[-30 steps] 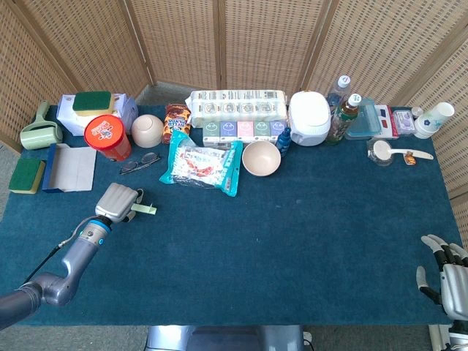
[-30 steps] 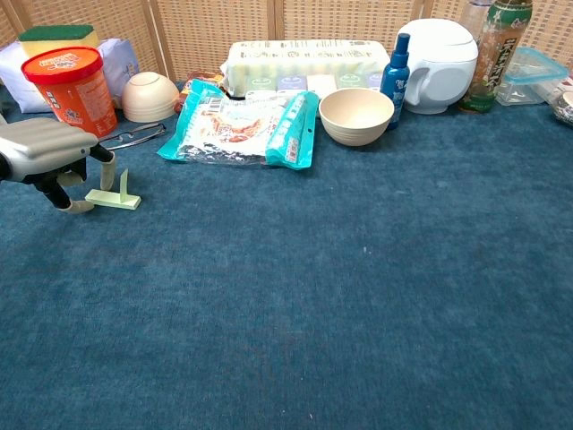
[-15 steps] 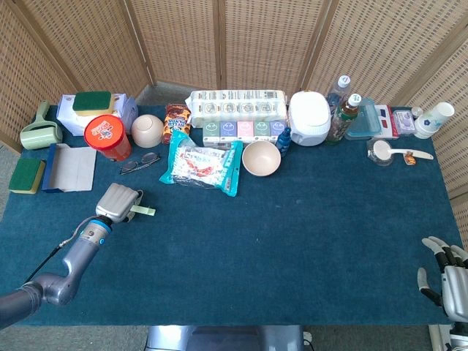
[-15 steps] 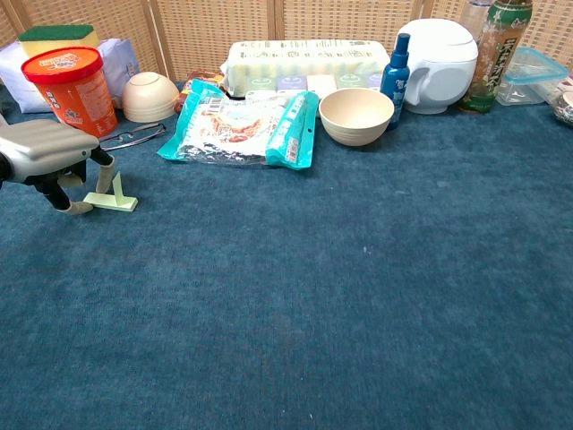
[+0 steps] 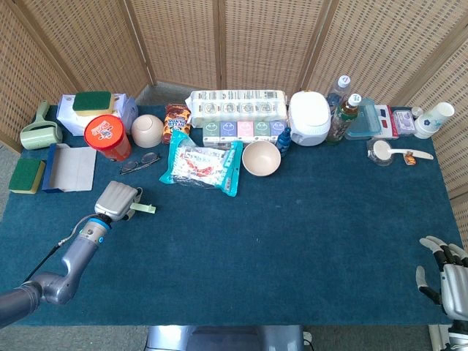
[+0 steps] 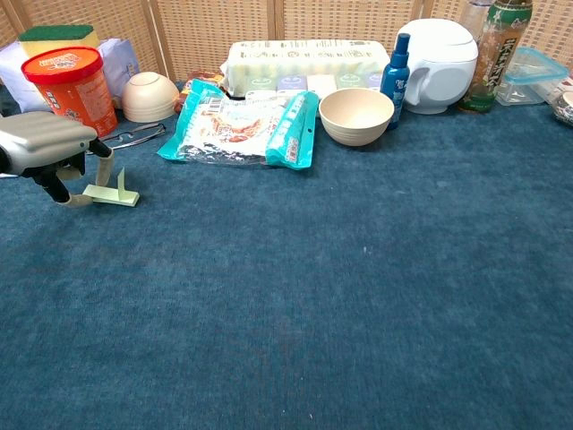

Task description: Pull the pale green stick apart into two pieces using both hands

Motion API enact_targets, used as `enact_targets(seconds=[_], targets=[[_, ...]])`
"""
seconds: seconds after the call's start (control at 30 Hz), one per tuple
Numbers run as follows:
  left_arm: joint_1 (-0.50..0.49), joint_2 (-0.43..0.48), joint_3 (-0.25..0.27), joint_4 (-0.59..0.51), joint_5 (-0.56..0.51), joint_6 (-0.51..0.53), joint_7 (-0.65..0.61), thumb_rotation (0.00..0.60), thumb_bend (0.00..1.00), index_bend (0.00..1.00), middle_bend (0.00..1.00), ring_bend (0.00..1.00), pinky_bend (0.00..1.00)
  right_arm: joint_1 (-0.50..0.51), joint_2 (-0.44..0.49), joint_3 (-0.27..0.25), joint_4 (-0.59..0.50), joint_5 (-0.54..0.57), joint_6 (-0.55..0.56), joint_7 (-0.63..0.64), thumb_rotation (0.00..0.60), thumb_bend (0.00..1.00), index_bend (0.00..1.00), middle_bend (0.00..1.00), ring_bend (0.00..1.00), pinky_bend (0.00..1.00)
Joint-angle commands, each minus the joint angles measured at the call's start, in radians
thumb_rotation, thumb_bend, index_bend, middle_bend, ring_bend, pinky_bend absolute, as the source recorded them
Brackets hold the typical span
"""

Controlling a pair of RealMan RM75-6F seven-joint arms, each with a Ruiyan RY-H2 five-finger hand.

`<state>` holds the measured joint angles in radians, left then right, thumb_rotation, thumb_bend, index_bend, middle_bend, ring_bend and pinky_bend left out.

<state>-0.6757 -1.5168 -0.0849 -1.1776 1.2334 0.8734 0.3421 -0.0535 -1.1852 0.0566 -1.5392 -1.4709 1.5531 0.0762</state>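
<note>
My left hand (image 6: 47, 148) sits low over the near-left part of the blue worktop (image 6: 358, 287), its fingers curled down onto one end of the pale green stick (image 6: 111, 195); whether they actually grip it I cannot tell. The stick lies flat on the worktop with a thin tab standing upright from it, its free end pointing toward the worktop's middle, as the head view confirms (image 5: 142, 210). Behind it lie a pair of glasses (image 6: 134, 135), a red tub (image 6: 70, 85) and a beige bowl (image 6: 149, 95); a teal snack bag (image 6: 243, 123) lies to the right. My right hand (image 5: 447, 276) hangs off the worktop's near-right corner, well apart from the stick, fingers spread and holding nothing.
</note>
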Motion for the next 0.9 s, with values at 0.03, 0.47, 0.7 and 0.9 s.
enact_targets(seconds=[0.03, 0.47, 0.7, 0.9], targets=[[0.007, 0.024, -0.002, -0.031, 0.025, 0.024, -0.035, 0.6, 0.44, 0.69, 0.96, 0.93, 0.9, 0.006, -0.008, 0.001, 0.0, 0.001, -0.011, 0.018, 0.6, 0.52, 0.24, 0.26, 0.32, 0.2], [0.002, 0.251, 0.01, -0.336, 0.16, 0.062, -0.158, 0.6, 0.44, 0.7, 0.96, 0.92, 0.9, 0.069, -0.06, 0.014, 0.007, -0.019, -0.09, 0.183, 0.6, 0.52, 0.24, 0.27, 0.33, 0.24], [-0.031, 0.375, 0.02, -0.481, 0.212, 0.008, -0.21, 0.6, 0.44, 0.7, 0.96, 0.92, 0.9, 0.126, -0.091, 0.032, -0.008, -0.057, -0.126, 0.319, 0.6, 0.52, 0.23, 0.27, 0.33, 0.27], [-0.047, 0.434, 0.017, -0.55, 0.243, 0.001, -0.23, 0.6, 0.44, 0.7, 0.96, 0.92, 0.9, 0.183, -0.126, 0.051, -0.001, -0.081, -0.154, 0.385, 0.6, 0.52, 0.22, 0.28, 0.34, 0.38]])
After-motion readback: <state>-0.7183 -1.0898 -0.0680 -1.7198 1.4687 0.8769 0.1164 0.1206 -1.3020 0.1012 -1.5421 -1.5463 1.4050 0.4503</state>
